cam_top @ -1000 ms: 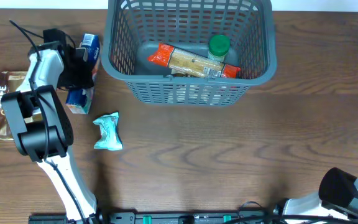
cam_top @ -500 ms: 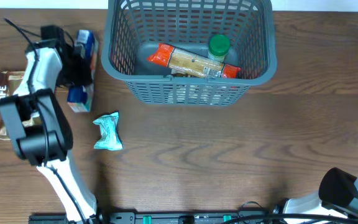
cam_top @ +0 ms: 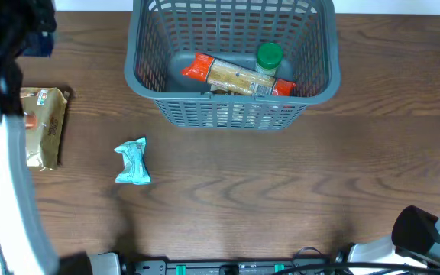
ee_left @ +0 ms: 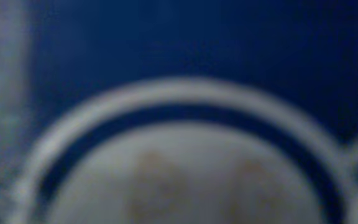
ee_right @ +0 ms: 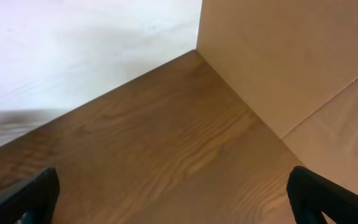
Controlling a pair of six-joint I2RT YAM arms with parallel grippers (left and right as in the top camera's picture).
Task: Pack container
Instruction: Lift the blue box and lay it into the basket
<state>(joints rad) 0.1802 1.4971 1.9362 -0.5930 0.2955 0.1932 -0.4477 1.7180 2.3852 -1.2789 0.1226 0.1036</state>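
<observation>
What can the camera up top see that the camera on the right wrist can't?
Only the overhead camera shows the grey basket, with an orange-ended packet and a green-lidded jar inside. It also shows a teal packet and a brown packet lying on the table. Only the right wrist camera shows the right hand, its dark fingertips wide apart, and a tan board beside the table. Both show the brown wooden table.
</observation>
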